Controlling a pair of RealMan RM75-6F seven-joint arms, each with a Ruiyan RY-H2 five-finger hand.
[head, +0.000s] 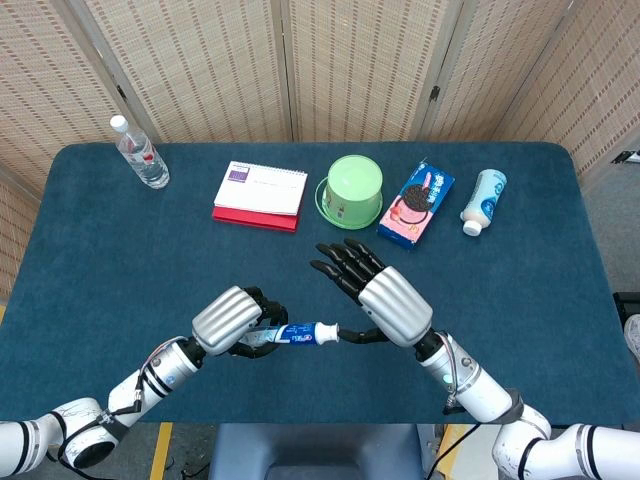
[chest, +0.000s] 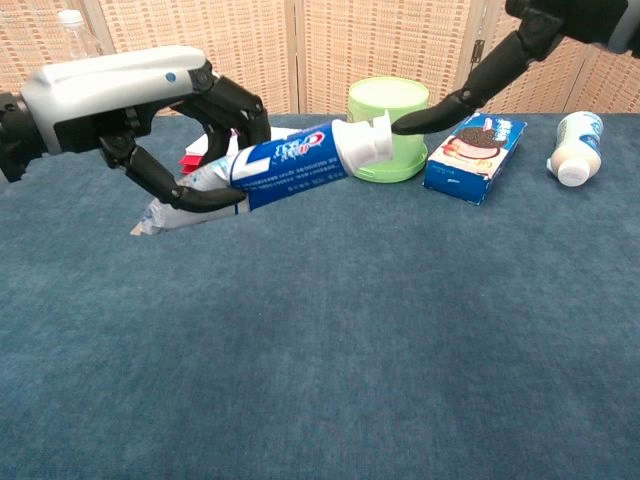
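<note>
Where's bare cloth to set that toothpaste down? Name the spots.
Free patches: the left side below the water bottle; the right side below the white bottle. Crowded: the back row of notebook, green cup, cookie box, and around both hands.

A blue and white toothpaste tube (chest: 285, 172) with red lettering, a pale green cup (head: 351, 190), and a dark teal desk (head: 520, 290).

Left robot hand (head: 232, 320) grips toothpaste tube (head: 296, 333); right robot hand (head: 385, 303) touches its cap
</note>
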